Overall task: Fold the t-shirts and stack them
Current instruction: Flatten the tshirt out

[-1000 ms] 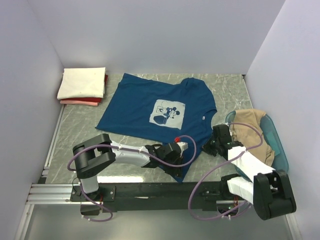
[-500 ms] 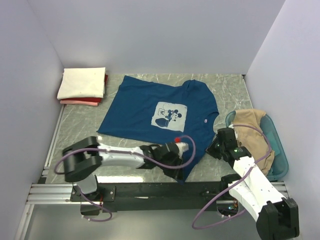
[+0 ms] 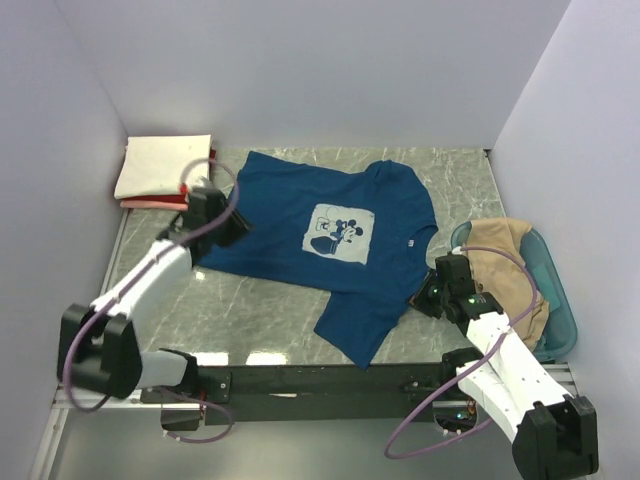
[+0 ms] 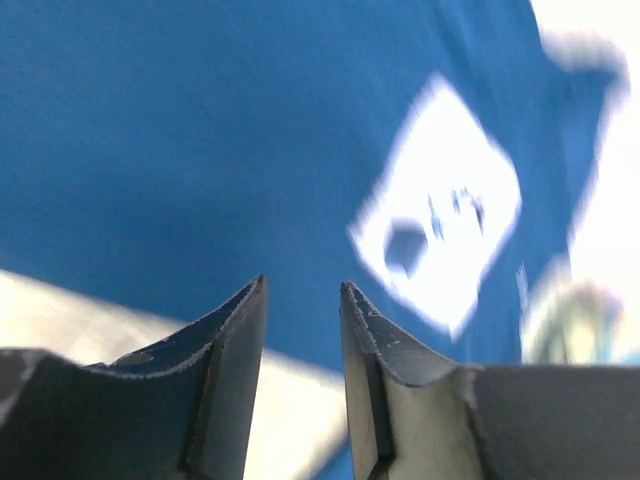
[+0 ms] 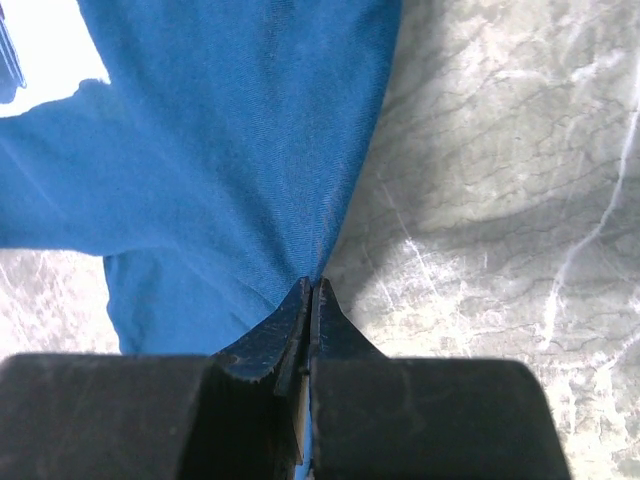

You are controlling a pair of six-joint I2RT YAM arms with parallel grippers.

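From above you see the blue tee (image 3: 280,215) spread flat across the middle of the counter (image 3: 260,310). Its pale square print (image 3: 338,232) faces up, and one flap of cloth reaches toward the lower centre of the frame.

The left tool (image 3: 232,228) sits at the tee's left edge, but from this view you cannot judge its jaws. Your left wrist camera shows them: the left tool (image 4: 302,290) stands part open with a clear gap and nothing between the fingers. Below it are blue cloth, a strip of pale counter at lower left and the print (image 4: 440,205) at upper right. That picture is smeared, so finer detail is lost.

The right tool (image 3: 425,297) is low at the tee's right edge, just left of the tub (image 3: 562,300). From above you cannot tell what it grips. The right wrist camera can: the right tool (image 5: 310,287) is pinched fully closed on the border of the blue tee (image 5: 220,150). Creases in the cloth run down to the fingertips, and bare marbled counter (image 5: 500,200) fills the right half of that frame.

Only the overhead view shows the other shirts. A folded cream tee (image 3: 165,165) lies on top of a red tee (image 3: 160,203) in the far left corner. A crumpled tan tee (image 3: 505,250) is heaped in the tub at the right edge.
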